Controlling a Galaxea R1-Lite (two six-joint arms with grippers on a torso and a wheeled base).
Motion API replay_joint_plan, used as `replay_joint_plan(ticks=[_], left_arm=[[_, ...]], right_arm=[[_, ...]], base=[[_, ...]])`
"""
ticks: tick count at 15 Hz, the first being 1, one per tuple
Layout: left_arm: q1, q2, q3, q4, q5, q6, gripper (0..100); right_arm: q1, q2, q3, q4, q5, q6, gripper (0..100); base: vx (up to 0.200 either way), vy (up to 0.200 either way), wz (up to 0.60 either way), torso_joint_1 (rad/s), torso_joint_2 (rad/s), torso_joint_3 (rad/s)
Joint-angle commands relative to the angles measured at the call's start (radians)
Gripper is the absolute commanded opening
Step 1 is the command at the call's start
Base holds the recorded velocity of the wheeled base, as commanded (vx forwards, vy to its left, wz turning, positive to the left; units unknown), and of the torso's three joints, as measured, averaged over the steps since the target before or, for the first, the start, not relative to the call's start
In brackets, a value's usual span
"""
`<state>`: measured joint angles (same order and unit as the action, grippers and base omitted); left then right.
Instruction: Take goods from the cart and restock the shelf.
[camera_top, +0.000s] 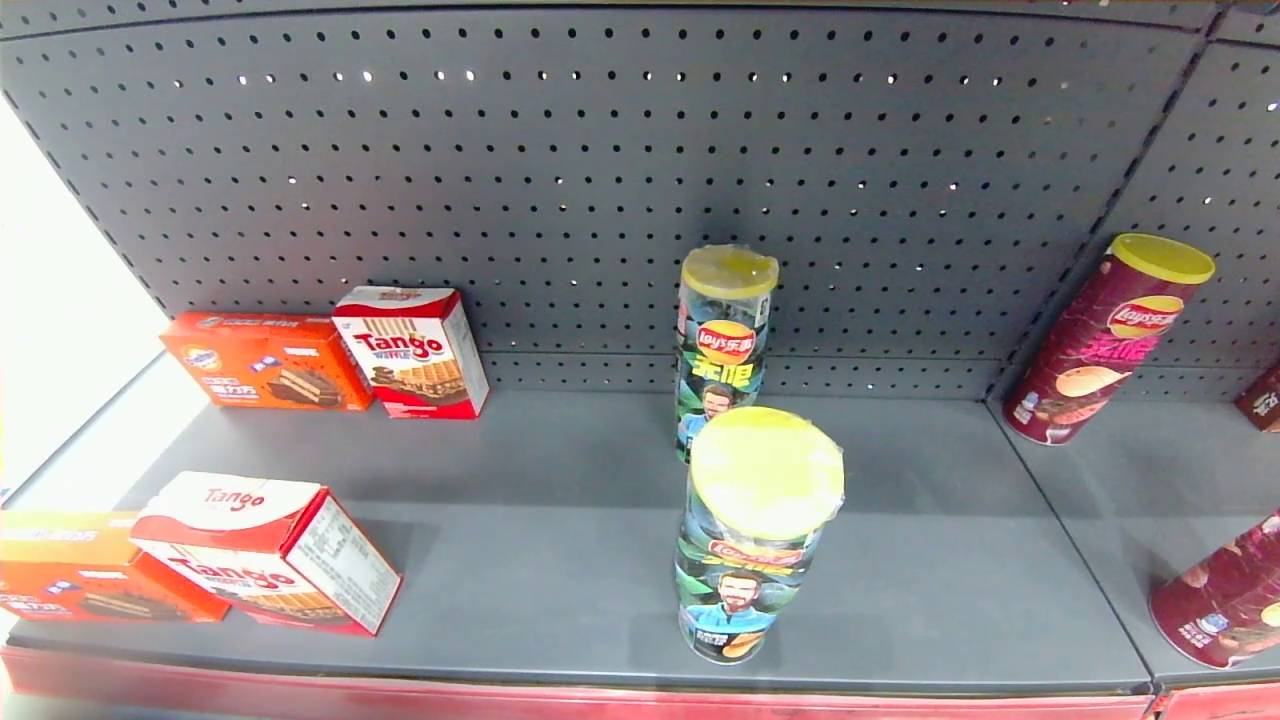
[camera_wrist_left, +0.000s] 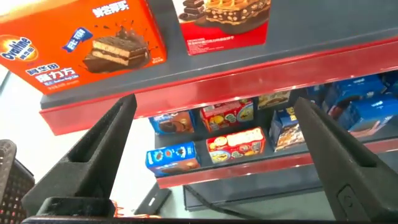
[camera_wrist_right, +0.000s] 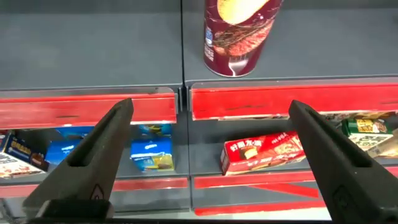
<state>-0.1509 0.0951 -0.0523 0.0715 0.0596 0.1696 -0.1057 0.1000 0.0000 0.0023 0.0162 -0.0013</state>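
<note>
1. Shelf (camera_top: 560, 520): grey deck with a pegboard (camera_top: 600, 150) behind it and a red edge strip (camera_top: 500, 695) along the front.
2. Two green chip cans stand upright mid-shelf with yellow lids, in line front to back. The back green can (camera_top: 727, 350) is near the pegboard and the front green can (camera_top: 755, 540) is near the edge strip. The front lid overlaps the back can in the head view, so I cannot tell the gap between them.
3. On the next shelf section to the right, the back maroon can (camera_top: 1105, 340) is by the pegboard. The front maroon can (camera_top: 1220, 600) is close to the front edge, cut off by the frame.
4. At back left, the back orange box (camera_top: 265, 360) and back wafer box (camera_top: 412, 350) sit side by side and look to be touching.
5. At front left, the front orange box (camera_top: 70, 570) and front wafer box (camera_top: 270, 565) are side by side at the edge. The wafer box is turned at an angle.
6. Left gripper (camera_wrist_left: 211, 168): fingers spread wide with nothing between them. It sits below and in front of the shelf edge, under the front orange box and front wafer box.
7. Right gripper (camera_wrist_right: 211, 162): fingers spread wide, holding nothing. It sits in front of the edge strip, with a maroon can (camera_wrist_right: 239, 34) standing above, just right of the seam between sections.
8. Lower shelves (camera_wrist_right: 186, 183) hold blue and red boxed goods, seen past both grippers.
</note>
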Motion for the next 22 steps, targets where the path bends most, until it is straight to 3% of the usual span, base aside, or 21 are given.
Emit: replay_joint_plan(ticks=[1,2,3,6,8,10,12,13,14,15,17,18,19,20,21,22], left_arm=[[0.001,0.003,0.0,0.001,0.0,-0.001,100],[-0.001,0.005,0.0,0.001,-0.001,-0.015,100],[0.001,0.003,0.0,0.001,-0.001,-0.042,100],[-0.001,0.003,0.0,0.001,-0.006,-0.078,100],[0.001,0.003,0.003,-0.006,-0.057,-0.091,100],[0.001,0.005,0.005,-0.012,-0.057,-0.079,100],[0.004,0.002,0.052,-0.128,-0.038,-0.076,100],[0.001,0.003,0.052,-0.118,-0.033,-0.028,100],[-0.006,0.003,0.052,-0.118,-0.04,-0.024,100],[-0.006,0.002,0.052,-0.078,-0.104,-0.041,100],[0.004,0.005,0.048,-0.056,-0.175,-0.058,100],[0.048,0.006,0.048,-0.055,-0.178,-0.058,100],[0.162,0.003,0.046,-0.052,-0.179,-0.058,100],[0.2,-0.008,0.048,-0.055,-0.181,-0.059,100],[0.195,-0.026,0.049,-0.058,-0.176,-0.068,100],[0.146,-0.092,0.051,-0.059,-0.176,-0.07,100]], right_arm=[[0.054,-0.003,0.0,0.002,0.001,0.0,100],[0.12,-0.089,0.0,0.001,0.001,0.001,100],[0.103,-0.098,0.0,-0.002,0.001,0.001,100],[0.107,-0.098,0.0,-0.002,0.001,0.001,100],[0.107,-0.098,0.0,-0.002,0.001,0.001,100],[0.107,-0.098,0.0,-0.002,0.001,0.001,100],[0.107,-0.098,0.0,-0.002,0.001,0.001,100],[0.107,-0.098,0.0,-0.002,0.001,0.001,100],[0.107,-0.098,0.0,-0.002,0.001,0.001,100],[0.107,-0.098,0.0,-0.002,0.001,0.001,100],[0.107,-0.098,0.0,-0.002,0.001,0.001,100],[0.107,-0.098,0.0,-0.002,0.001,0.001,100],[0.107,-0.098,0.0,-0.002,0.001,0.001,100],[0.107,-0.098,0.0,-0.002,0.001,0.001,100],[0.107,-0.098,0.0,-0.002,0.001,0.001,100],[0.107,-0.098,0.0,-0.002,0.001,0.001,100]], base=[[0.0,0.0,0.0,0.0,0.0,0.0],[0.0,0.0,0.0,0.0,0.0,0.0],[0.0,0.0,0.0,0.0,0.0,0.0],[0.0,0.0,0.0,0.0,0.0,0.0],[0.0,0.0,0.0,0.0,0.0,0.0],[0.0,0.0,0.0,0.0,0.0,0.0],[0.0,0.0,0.0,0.0,0.0,0.0],[0.0,0.0,0.0,0.0,0.0,0.0],[0.0,0.0,0.0,0.0,0.0,0.0],[0.0,0.0,0.0,0.0,0.0,0.0],[0.0,0.0,0.0,0.0,0.0,0.0],[0.0,0.0,0.0,0.0,0.0,0.0],[0.0,0.0,0.0,0.0,0.0,0.0],[0.0,0.0,0.0,0.0,0.0,0.0],[0.0,0.0,0.0,0.0,0.0,0.0],[0.0,0.0,0.0,0.0,0.0,0.0]])
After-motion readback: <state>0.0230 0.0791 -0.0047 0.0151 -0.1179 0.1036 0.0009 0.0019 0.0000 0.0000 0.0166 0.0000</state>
